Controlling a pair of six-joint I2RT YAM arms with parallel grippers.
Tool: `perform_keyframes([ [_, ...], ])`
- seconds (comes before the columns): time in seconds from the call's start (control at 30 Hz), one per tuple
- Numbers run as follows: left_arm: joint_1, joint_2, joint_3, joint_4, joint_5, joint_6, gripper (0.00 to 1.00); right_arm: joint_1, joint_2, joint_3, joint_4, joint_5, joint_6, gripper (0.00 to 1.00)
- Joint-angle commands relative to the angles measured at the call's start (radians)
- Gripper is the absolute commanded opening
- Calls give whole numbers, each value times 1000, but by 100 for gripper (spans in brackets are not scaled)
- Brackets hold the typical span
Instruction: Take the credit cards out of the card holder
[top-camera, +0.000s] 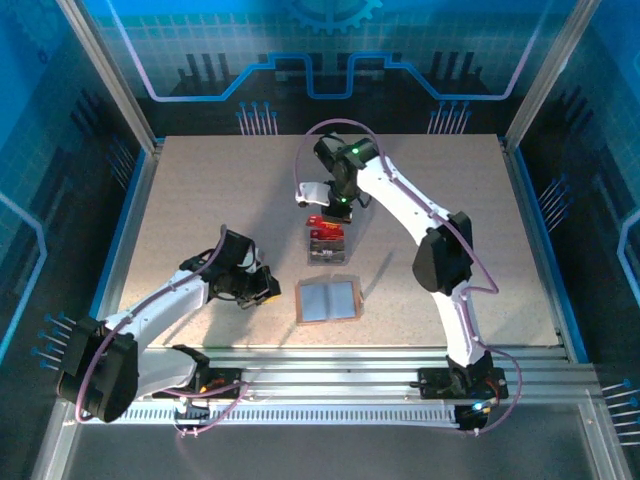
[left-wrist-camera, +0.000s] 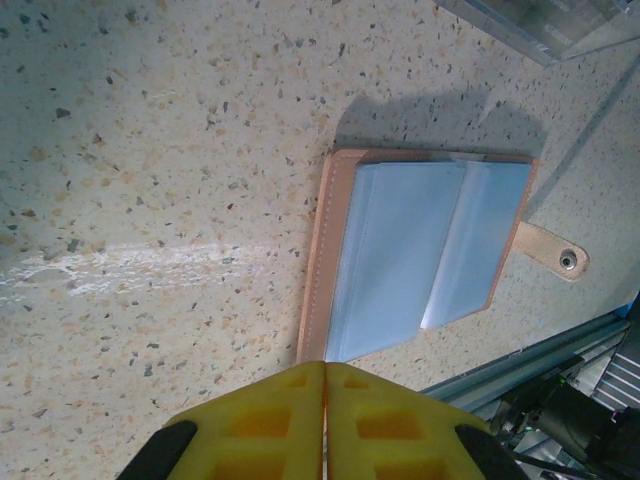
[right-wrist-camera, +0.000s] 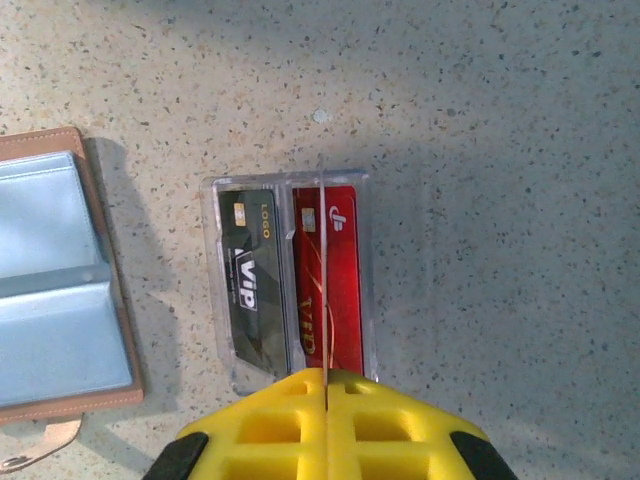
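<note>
Left gripper (top-camera: 262, 288) sits low over the table (top-camera: 200, 200), just left of the card holder (top-camera: 327, 300). Left wrist view: yellow pads (left-wrist-camera: 270, 425) pressed together, nothing between them. The holder's near corner is right at the tips, and I can't tell if they touch.

Holder lies open and flat near the front edge, centre, with the pale blue pockets facing up and the snap strap (left-wrist-camera: 550, 253) splayed out to the side.

Just beyond it, not touching, is a clear plastic tray (right-wrist-camera: 215, 300). The credit cards are inside, side by side: a dark card (right-wrist-camera: 252, 285) and a red card (right-wrist-camera: 335, 300).

Right gripper (top-camera: 338, 207) hangs over the tray's far end, fingers (right-wrist-camera: 400, 420) closed to a hairline seam. A thin pale line runs on from that seam across the red card. It may be a card edge-on, can't tell.
</note>
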Motion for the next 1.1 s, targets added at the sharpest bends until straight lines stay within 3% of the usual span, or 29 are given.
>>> perform_keyframes([
  [0.0, 11, -17, -15, -20, -5, 1, 8, -15, 56, 71, -95, 4, -32, 0],
  [0.6, 26, -13, -25, -7, 14, 5, 8, -18, 175, 126, -150, 21, 5, 1],
  [0.83, 31, -13, -27, -4, 15, 7, 8, -16, 155, 125, -110, 67, 38, 19],
  [1.07, 37, -8, -24, -2, 15, 14, 8, -29, 65, 80, -21, 115, 96, 23],
])
